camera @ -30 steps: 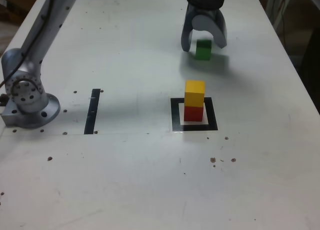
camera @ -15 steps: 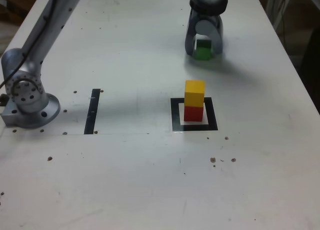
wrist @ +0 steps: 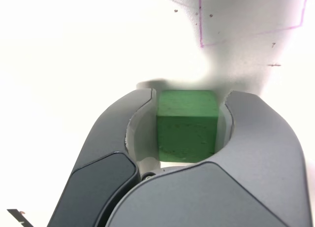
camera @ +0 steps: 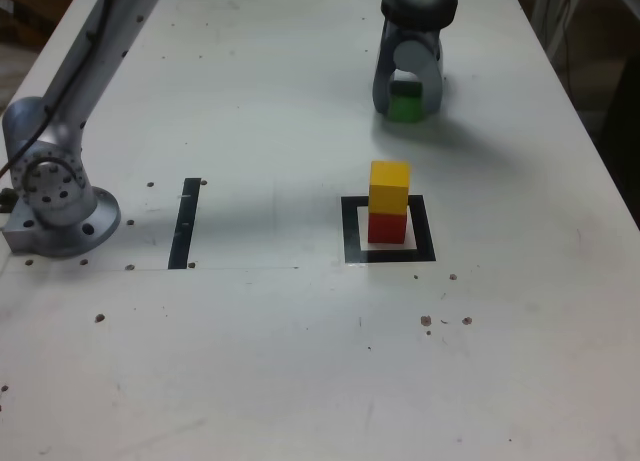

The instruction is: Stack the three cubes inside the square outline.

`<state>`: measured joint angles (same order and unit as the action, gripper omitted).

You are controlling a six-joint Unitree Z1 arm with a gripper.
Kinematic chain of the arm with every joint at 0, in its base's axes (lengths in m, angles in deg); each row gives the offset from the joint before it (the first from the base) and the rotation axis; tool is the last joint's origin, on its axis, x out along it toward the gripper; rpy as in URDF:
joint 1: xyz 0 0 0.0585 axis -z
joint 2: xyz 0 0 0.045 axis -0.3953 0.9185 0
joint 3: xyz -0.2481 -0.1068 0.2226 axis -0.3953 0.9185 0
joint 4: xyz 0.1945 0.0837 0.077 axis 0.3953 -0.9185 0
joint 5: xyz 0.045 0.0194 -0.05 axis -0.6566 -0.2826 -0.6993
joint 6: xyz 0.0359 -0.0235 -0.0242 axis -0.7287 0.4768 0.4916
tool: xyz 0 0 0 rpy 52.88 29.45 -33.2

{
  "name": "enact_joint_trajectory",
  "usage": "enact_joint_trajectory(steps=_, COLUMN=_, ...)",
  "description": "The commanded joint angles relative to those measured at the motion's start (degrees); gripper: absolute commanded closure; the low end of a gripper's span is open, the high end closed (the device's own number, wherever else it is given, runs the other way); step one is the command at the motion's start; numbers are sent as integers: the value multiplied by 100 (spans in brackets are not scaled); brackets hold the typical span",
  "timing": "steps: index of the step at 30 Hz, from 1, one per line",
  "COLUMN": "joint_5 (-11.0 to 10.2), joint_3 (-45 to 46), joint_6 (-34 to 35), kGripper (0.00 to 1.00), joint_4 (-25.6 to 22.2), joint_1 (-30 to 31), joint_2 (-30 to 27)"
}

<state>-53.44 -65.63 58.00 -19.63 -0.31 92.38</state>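
The green cube [camera: 405, 105] sits on the white table at the far side, toward the exterior view's right. My gripper [camera: 408, 109] is down over it, its two grey jaws closed against the cube's sides. In the wrist view the green cube [wrist: 187, 126] fills the gap between the curved jaws of the gripper [wrist: 191, 96]. Nearer the camera, the yellow cube [camera: 389, 186] rests on top of the red cube [camera: 387, 227], which stands inside the square outline [camera: 350, 231]. That stack is upright and apart from the gripper.
The arm's grey base [camera: 55, 196] stands at the exterior view's left. A straight black tape strip [camera: 185, 223] lies between the base and the outline. Thin purple lines [wrist: 246, 20] mark the table beyond the gripper. The table's right edge [camera: 590, 151] runs near the gripper.
The gripper has come down around the green cube and its jaws have closed from wide open onto the cube's sides. The yellow-on-red stack has not moved.
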Motion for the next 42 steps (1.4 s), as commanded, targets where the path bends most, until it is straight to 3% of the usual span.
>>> enact_joint_trajectory(steps=1, joint_5=24, joint_3=-20, joint_6=-9, kGripper=85, joint_4=-54, joint_1=12, joint_2=4)
enact_joint_trajectory(steps=8, joint_5=23, joint_3=-374, joint_6=24, kGripper=85, joint_4=-579, joint_1=206, joint_2=-273)
enact_joint_trajectory(steps=17, joint_5=-198, joint_3=-501, joint_6=461, kGripper=85, joint_4=-1349, joint_1=915, joint_2=-1445)
enact_joint_trajectory(steps=24, joint_5=-151, joint_3=-123, joint_6=1158, kGripper=85, joint_4=-1641, joint_1=1570, joint_2=-2152)
enact_joint_trajectory(steps=33, joint_5=-182, joint_3=213, joint_6=2602, kGripper=85, joint_4=-1799, joint_1=2521, joint_2=-2122)
enact_joint_trajectory(steps=42, joint_5=-59, joint_3=191, joint_6=3006, kGripper=85, joint_4=-1853, joint_1=2933, joint_2=-1943)
